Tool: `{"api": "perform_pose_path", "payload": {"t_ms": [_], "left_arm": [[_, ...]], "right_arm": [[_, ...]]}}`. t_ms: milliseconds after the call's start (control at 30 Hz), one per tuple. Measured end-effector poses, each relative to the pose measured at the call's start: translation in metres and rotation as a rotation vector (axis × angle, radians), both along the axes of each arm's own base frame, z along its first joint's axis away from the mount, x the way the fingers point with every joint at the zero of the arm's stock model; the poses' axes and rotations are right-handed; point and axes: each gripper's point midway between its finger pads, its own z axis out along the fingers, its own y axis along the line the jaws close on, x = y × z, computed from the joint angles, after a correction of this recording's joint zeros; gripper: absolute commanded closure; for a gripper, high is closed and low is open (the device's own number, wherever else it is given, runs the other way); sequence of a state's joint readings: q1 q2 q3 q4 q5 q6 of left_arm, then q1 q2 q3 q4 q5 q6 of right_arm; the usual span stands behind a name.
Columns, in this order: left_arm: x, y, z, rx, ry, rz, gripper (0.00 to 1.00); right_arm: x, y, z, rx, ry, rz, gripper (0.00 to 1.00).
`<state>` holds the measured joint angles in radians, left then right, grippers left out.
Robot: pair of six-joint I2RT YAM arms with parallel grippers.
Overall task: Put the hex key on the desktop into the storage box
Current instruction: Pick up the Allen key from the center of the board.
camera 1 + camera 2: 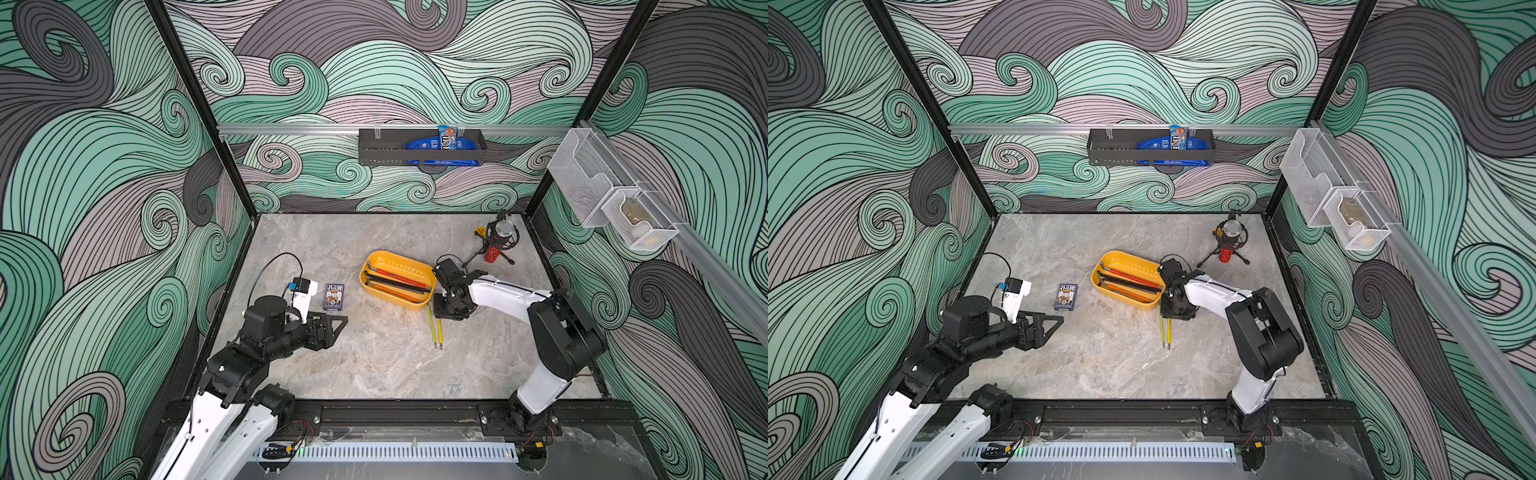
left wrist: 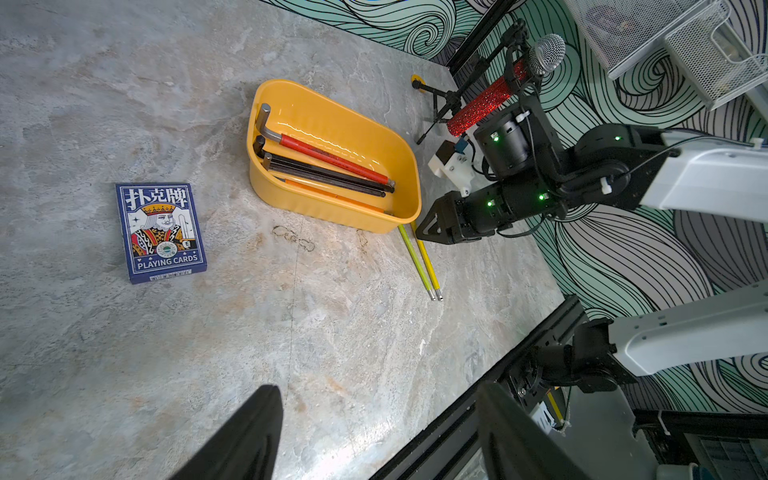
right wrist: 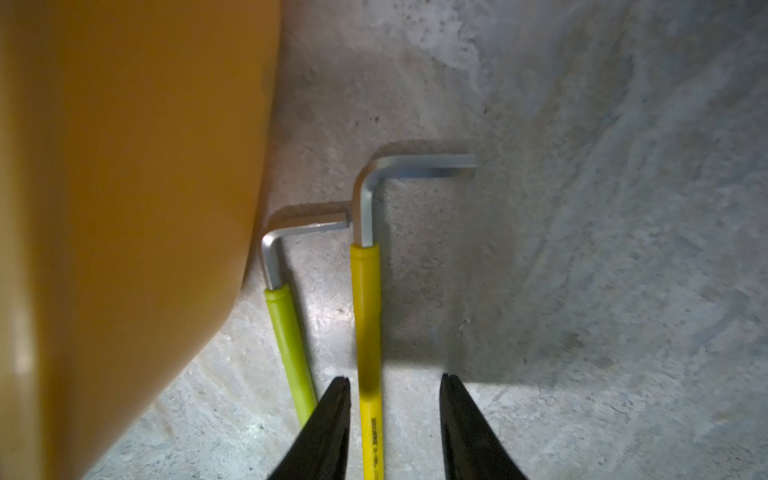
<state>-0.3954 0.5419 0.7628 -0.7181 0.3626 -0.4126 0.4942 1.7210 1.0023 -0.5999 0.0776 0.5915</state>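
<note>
Straddling yellow-sleeved L-shaped hex key (image 3: 365, 316), right end effector (image 3: 394, 378), grey veined desktop (image 3: 582, 249)

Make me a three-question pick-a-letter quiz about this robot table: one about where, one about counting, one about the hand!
1. Where is the playing-card pack? A on the desktop; B in the rack; C under the microphone
2. How many hex keys lie outside the storage box? A one; B four; C two
3. The right hand is: A shut on the pack; B open around the yellow hex key; C inside the box
Key: 1A, it lies flat there. 2C, the yellow one and a lime-green hex key lie beside it. 3B, a gap shows beside the key.
</note>
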Motion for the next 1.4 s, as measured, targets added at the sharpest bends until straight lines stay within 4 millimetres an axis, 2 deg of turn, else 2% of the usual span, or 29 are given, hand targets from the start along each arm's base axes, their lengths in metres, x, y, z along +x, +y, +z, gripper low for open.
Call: {"api": "perform_pose_path", "payload": {"t_ms": [133,233,300,433,733,1000,1100,1400], "left_arm": [[0.0,0.0,0.0,0.0,0.0,0.0,0.24],[0.0,0.0,0.0,0.0,-0.001,0.0,0.24],[0.0,0.0,0.0,0.0,-0.001,0.0,0.24],[0.0,0.0,0.0,0.0,-0.001,0.0,0.24],[0.003,-0.001,-0.001,0.001,0.004,0.0,0.24],[0.004,-0.002,0.0,0.0,0.002,0.0,0.24],[0.005,-0.002,0.0,-0.001,-0.002,0.0,0.24],[0.006,-0.002,0.0,-0.001,0.002,0.0,0.24]], "right_arm": [[-0.001,0.0,-0.004,-0.01,0.006,-0.002,0.64],[0.0,0.0,-0.004,-0.02,0.0,-0.012,0.67],[0.0,-0.001,-0.004,-0.026,-0.003,-0.02,0.72],[0.002,-0.004,-0.005,-0.041,-0.007,-0.036,0.73],[0.014,-0.005,-0.006,-0.065,-0.023,-0.05,0.79],[0.018,-0.007,-0.007,-0.072,-0.028,-0.062,0.92],[0.019,-0.007,-0.006,-0.071,-0.029,-0.064,1.0],[0.02,-0.007,-0.005,-0.069,-0.029,-0.079,1.0]]}}
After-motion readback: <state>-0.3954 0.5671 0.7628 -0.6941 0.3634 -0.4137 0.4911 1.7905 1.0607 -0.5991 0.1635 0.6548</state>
